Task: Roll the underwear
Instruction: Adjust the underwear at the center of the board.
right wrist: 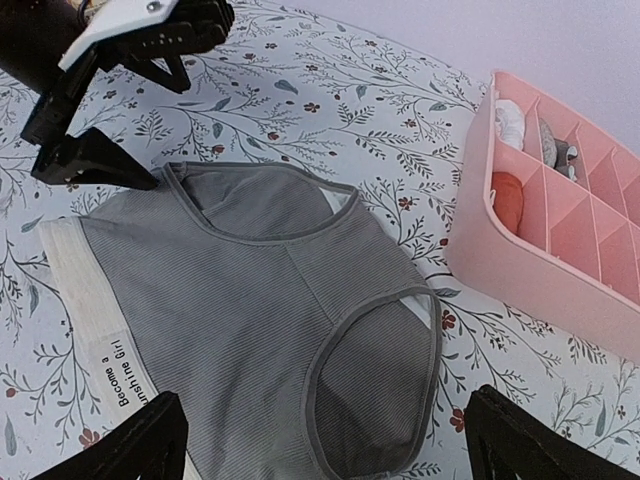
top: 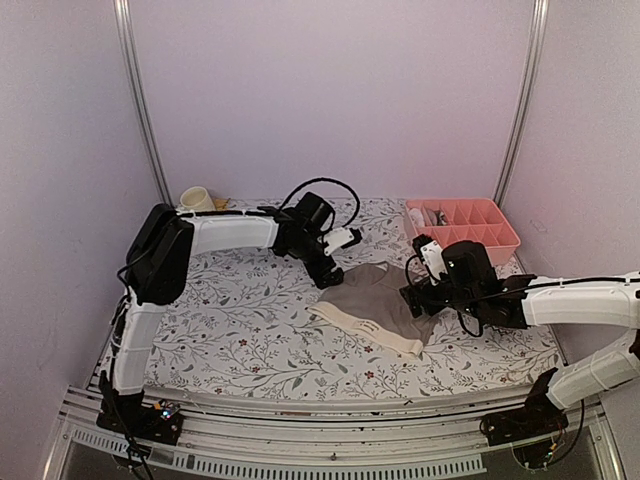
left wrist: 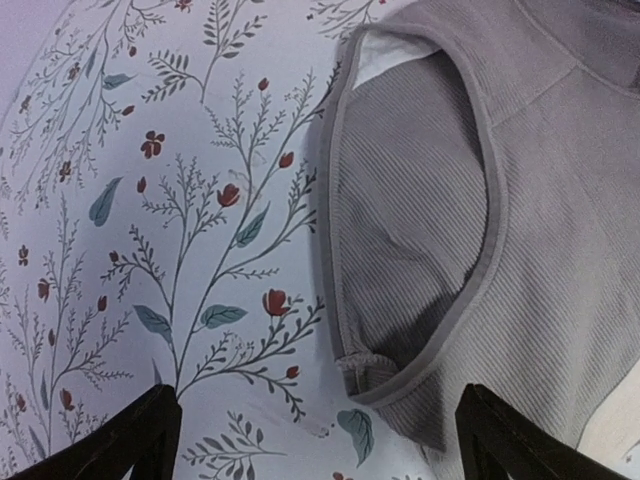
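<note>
Taupe ribbed cloth briefs [top: 378,305] lie flat, near the pink plastic compartment tray [top: 480,240]. Judged light, limp and prone to bunching; best pinched along the firmer cream waistband [right wrist: 85,290]. Left gripper [top: 325,278] and right gripper [top: 415,300] both released, empty.

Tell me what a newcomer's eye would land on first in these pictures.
A taupe grey-brown ribbed pair of briefs with a wide cream waistband lies spread flat mid-table on the floral-printed cloth. The left gripper and right gripper flank it, both open. At the far right corner stands a pink plastic divided tray with a few small items inside.
</note>
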Motion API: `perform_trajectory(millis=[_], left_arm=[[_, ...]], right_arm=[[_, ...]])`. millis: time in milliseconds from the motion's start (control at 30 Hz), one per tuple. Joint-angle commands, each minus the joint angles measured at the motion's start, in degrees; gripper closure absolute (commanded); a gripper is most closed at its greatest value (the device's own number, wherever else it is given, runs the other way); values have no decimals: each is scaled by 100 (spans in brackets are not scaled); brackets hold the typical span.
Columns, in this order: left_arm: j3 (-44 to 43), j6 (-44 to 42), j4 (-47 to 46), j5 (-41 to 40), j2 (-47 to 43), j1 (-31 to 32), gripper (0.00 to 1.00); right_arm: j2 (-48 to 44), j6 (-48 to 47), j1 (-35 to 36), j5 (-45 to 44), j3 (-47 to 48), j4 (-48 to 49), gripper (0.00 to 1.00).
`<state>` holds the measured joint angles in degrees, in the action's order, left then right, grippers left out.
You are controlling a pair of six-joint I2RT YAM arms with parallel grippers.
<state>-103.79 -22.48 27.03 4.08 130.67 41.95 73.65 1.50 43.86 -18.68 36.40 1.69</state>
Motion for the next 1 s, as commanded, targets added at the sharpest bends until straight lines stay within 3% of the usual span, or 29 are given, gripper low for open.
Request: perform_trajectory(millis=[0, 200, 300, 533, 633, 767, 867, 967], left_arm=[[-246, -288, -10, -638, 462, 236, 1], [129, -687, -767, -1646, 509, 239, 1], [487, -713, -804, -1772, 290, 198, 2], [2201, -595, -1067, -2047, -727, 126, 2], [2896, -267, -945, -1738, -1182, 92, 2], [3485, 255, -491, -575, -2018, 151, 1], [3609, 318, -261, 298, -2626, 160, 2], [3543, 92, -297, 494, -3042, 140, 1]], right_arm=[[-95, 13, 1, 36, 90, 19, 1], [-109, -18, 1, 149, 90, 45, 1], [-152, -27, 2, 162, 75, 54, 1], [-166, -47, 1, 279, 69, 102, 1], [-60, -85, 18, 407, 104, 74, 1], [245, -84, 36, 389, 247, -42, 1], [483, -7, 35, 298, 334, -144, 1], [766, 80, 40, 159, 458, -266, 1]])
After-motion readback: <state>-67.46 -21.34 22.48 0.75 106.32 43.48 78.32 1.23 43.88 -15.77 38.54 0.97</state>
